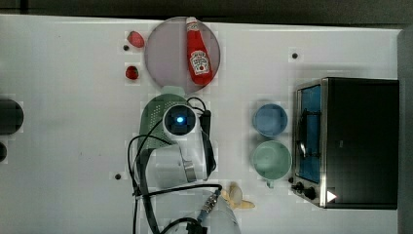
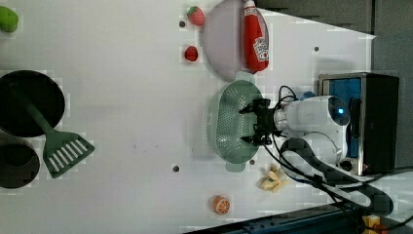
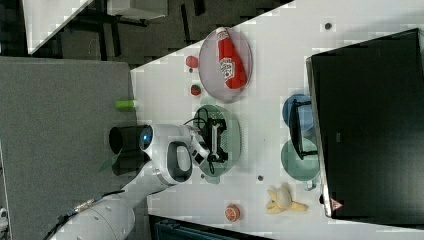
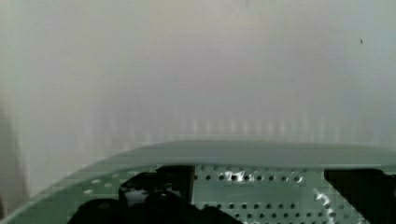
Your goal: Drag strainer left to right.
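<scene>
The strainer (image 2: pixel 225 122) is a pale mint-green oval colander with a wide rim and a dotted centre. It lies on the white table just below the plate in the left view, and in the top view its left part (image 1: pixel 152 115) shows beside the arm's wrist. My gripper (image 2: pixel 250 126) hangs over the bowl near the left view's right rim. It is open, its black fingers spread wide along the bowl's length. In the wrist view both fingertips (image 4: pixel 154 191) sit low inside the perforated bowl, behind the rim (image 4: pixel 261 151). The right view shows the gripper (image 3: pixel 218 142) over the strainer (image 3: pixel 232 135) too.
A grey-lilac plate (image 1: pixel 165 53) with a ketchup bottle (image 1: pixel 198 53) touches the strainer's far end. Two strawberries (image 1: pixel 131 72) lie on the top view's left of it. A blue cup (image 1: pixel 269 119), a mint cup (image 1: pixel 271 159) and a toaster oven (image 1: pixel 350 141) stand on the top view's right.
</scene>
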`<state>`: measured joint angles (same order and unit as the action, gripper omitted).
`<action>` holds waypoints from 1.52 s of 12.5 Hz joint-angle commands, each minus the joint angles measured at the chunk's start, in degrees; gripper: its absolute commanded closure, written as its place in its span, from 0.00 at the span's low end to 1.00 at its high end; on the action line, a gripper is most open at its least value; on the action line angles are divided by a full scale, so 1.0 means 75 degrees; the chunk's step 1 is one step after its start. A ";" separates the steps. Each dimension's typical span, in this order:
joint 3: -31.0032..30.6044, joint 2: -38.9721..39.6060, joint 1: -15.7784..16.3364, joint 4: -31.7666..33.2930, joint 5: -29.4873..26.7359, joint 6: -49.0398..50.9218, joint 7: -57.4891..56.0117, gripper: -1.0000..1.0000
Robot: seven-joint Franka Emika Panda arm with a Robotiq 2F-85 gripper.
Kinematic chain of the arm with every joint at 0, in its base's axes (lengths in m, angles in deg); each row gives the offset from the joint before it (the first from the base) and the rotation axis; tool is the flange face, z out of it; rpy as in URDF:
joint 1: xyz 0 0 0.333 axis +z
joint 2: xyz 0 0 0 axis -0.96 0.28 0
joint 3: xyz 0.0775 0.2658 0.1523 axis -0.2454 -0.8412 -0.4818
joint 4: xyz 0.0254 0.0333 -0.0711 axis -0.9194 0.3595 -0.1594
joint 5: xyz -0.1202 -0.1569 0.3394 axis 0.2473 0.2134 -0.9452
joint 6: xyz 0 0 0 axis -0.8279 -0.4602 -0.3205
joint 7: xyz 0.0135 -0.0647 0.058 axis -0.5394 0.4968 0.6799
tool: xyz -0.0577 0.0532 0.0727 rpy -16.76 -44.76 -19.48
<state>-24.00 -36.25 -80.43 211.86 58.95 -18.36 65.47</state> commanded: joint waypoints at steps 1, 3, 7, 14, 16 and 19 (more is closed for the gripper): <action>0.0355 -0.0105 -0.0160 -0.0041 0.0041 0.0084 -0.1091 0.00; 0.0674 -0.0144 -0.0172 -0.0036 0.0041 0.0080 -0.1375 0.00; 0.1243 -0.0157 -0.0196 -0.0034 0.0042 0.0066 -0.1818 0.00; 0.2046 -0.0158 -0.0208 -0.0034 0.0041 -0.0078 -0.2429 0.00; 0.2149 -0.0158 -0.0207 -0.0031 0.0042 -0.0081 -0.2504 0.00; 0.2043 -0.0374 -0.0202 -0.0029 0.0036 -0.0092 -0.3957 0.00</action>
<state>-8.83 -37.13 -81.45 211.97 59.13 -18.81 42.98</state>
